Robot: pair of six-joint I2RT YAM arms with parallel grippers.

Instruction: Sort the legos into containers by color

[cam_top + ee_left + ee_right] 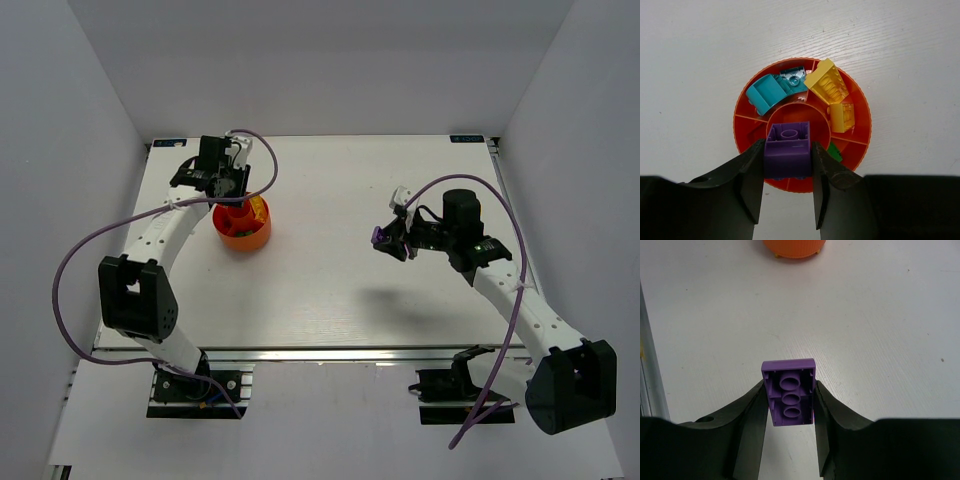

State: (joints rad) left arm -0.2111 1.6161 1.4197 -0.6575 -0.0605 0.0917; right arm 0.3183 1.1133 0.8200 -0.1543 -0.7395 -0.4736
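Observation:
The orange-red bowl (243, 223) stands at the table's left rear; it also shows in the left wrist view (860, 107) and at the top of the right wrist view (794, 247). Its sections hold two cyan legos (766, 93), two yellow legos (827, 82) and a green one (834, 152). My left gripper (788, 172) is shut on a purple lego (787, 151) right above the bowl's centre ring. My right gripper (790, 410) is shut on a second purple lego (789, 390), held above the table at the right (385, 238).
The table's rails run along the right edge and the near edge (330, 352). White walls enclose the table at the back and sides. Purple cables (80, 250) loop off both arms.

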